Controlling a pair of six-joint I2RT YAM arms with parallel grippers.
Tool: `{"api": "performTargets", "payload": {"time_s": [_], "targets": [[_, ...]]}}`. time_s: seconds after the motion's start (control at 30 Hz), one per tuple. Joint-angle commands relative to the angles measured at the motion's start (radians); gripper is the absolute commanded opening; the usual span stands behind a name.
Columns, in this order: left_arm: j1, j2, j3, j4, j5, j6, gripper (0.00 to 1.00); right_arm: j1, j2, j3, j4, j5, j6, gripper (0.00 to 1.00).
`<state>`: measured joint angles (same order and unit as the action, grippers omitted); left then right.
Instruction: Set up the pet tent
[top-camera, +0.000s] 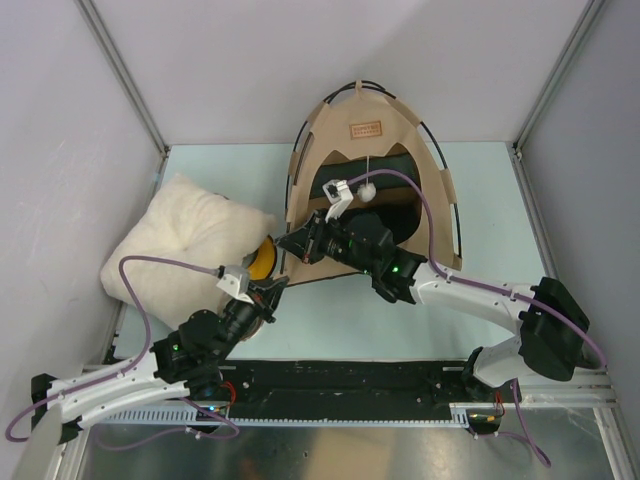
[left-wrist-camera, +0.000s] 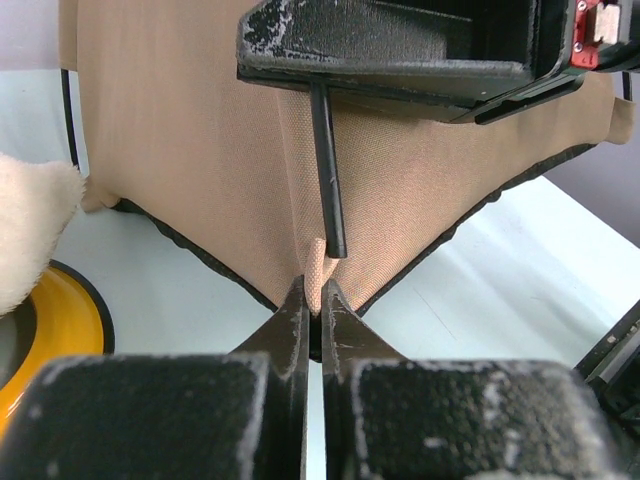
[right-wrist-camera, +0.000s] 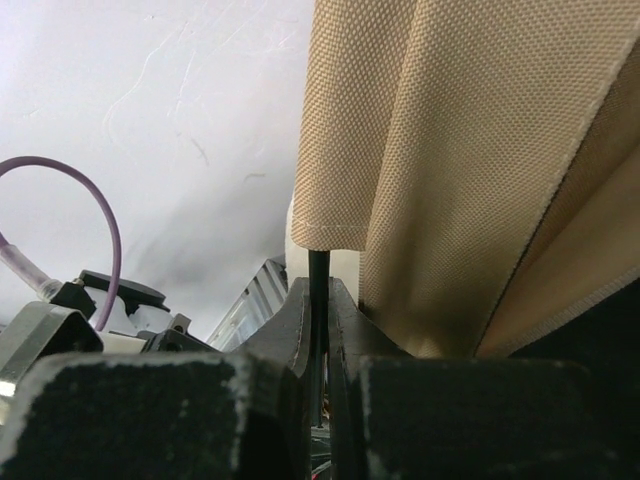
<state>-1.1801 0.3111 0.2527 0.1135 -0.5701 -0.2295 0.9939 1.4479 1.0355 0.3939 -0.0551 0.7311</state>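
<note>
- left gripper (left-wrist-camera: 315, 297) first: the arm stretches forward from the near-left base and the wrist points at the tent's front-left corner; jaws pinched tight on a little fabric tab (left-wrist-camera: 314, 265) at the bottom tip of that corner
- right gripper (right-wrist-camera: 318, 300): this arm reaches from the near-right base across to the left with its elbow bent, and the wrist sits just above the left one; jaws clamped on a thin black pole (right-wrist-camera: 318, 272) right where it pokes out of the tan sleeve
- on the left wrist cam the pole's free end hangs straight down from the right gripper; the tip is just above the tab, but I can't tell if it actually touches
- pet tent (top-camera: 372, 170) stands upright at the back middle of the table (top-camera: 400, 320), doorway facing the arms; brown label (top-camera: 365, 129) near the peak, white pom-pom (top-camera: 367, 189) dangling in the opening; both grippers meet at its front-left corner
- cream pillow (top-camera: 185, 245) sits left of the tent; yellow bowl holder (top-camera: 263, 262) peeks out between the pillow and the tent corner, just beside the left gripper
</note>
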Motion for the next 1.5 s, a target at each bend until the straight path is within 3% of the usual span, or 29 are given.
{"api": "performTargets", "payload": {"time_s": [0.0,1.47], "targets": [[-0.017,-0.014,0.010,-0.082,0.022,-0.024,0.00,-0.076,-0.060,0.016,0.072,0.182,-0.061,0.00],[-0.017,0.053,-0.012,-0.095,0.111,0.047,0.00,-0.152,0.013,0.105,0.125,0.148,0.123,0.00]]}}
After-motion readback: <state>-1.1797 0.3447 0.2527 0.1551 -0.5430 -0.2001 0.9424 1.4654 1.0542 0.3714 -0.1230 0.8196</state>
